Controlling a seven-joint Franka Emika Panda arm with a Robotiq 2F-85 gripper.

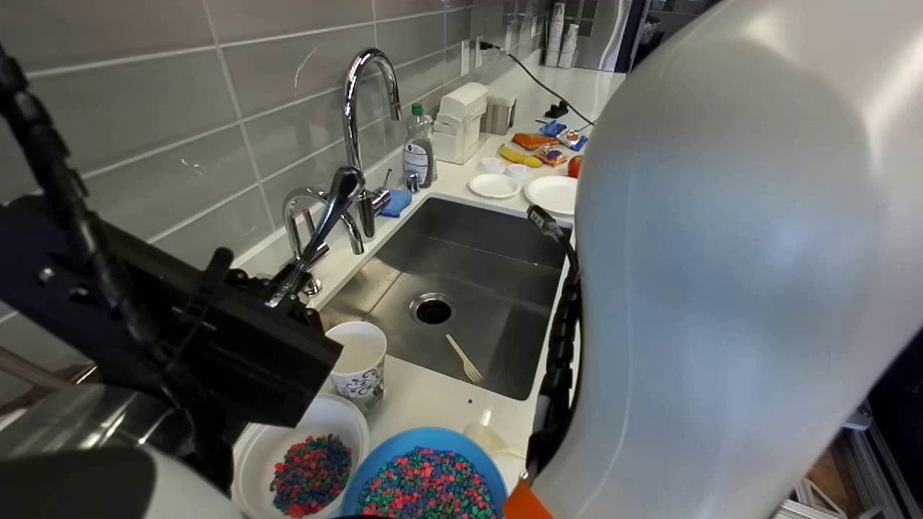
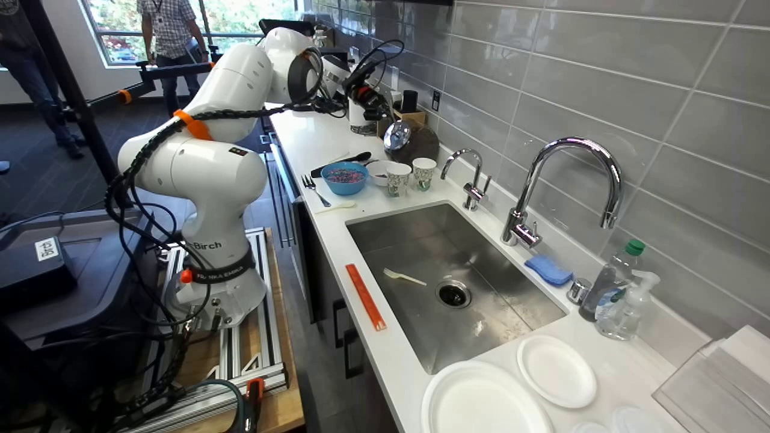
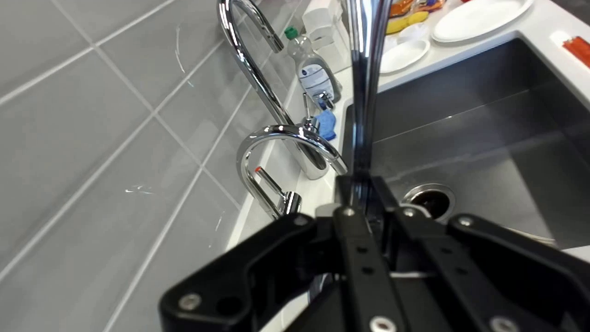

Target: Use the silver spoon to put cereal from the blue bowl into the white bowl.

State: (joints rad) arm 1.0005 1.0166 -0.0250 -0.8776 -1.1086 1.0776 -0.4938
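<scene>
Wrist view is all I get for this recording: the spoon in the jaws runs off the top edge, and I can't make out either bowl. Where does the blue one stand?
Observer: The blue bowl stands on the counter, between a fork and the white bowl.
Operator: Is anything in the white one?
Observer: Yes, in an exterior view cereal lies in it.
Operator: And the far end of what I'm holding?
Observer: The head of the spoon is up in the air, touching neither bowl.

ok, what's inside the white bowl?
Red, blue and green cereal lies in the white bowl. The bottom beneath the cereal is covered and can't be seen.
</scene>
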